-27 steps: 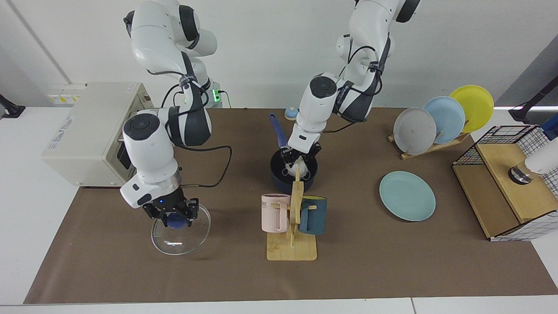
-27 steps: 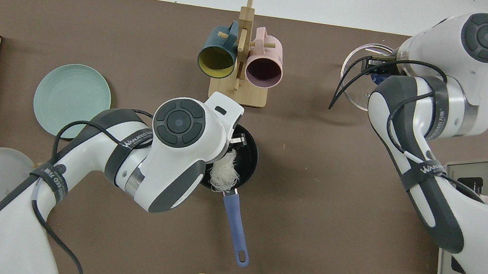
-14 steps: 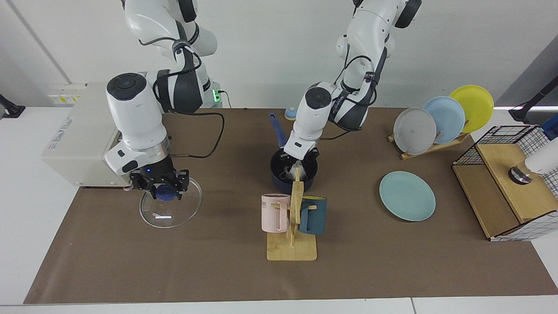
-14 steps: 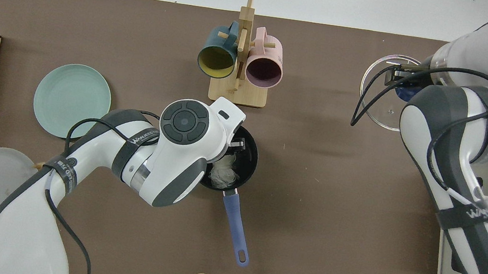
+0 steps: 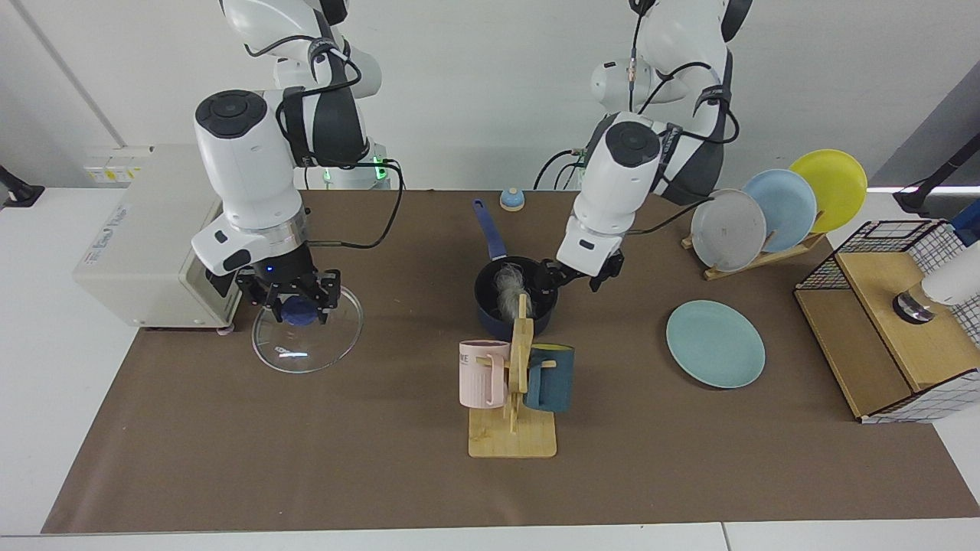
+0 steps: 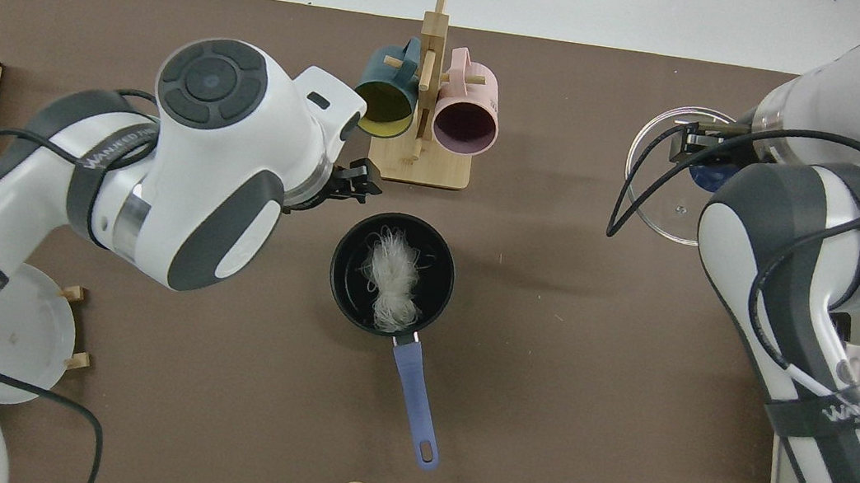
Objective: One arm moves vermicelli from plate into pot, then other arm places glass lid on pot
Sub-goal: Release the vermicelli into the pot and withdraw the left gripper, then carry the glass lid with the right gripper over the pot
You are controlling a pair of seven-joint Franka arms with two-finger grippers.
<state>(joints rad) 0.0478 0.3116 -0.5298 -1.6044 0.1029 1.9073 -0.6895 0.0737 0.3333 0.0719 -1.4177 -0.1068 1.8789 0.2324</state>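
Observation:
The vermicelli lies loose inside the dark navy pot, whose blue handle points toward the arms' bases. My left gripper hovers open and empty just beside the pot's rim, on the teal plate's side. The teal plate lies bare on the mat; my left arm hides it in the top view. My right gripper is shut on the dark blue knob of the glass lid. It holds the lid above the mat, well apart from the pot.
A wooden mug rack with a pink and a teal mug stands close in front of the pot. A beige appliance sits behind the lid. A plate rack and a wire-and-wood shelf stand beyond the teal plate.
My left gripper let go of the vermicelli, which now rests in the pot, and rose away toward the plate side. My right arm lifted the lid and carried it back toward the appliance.

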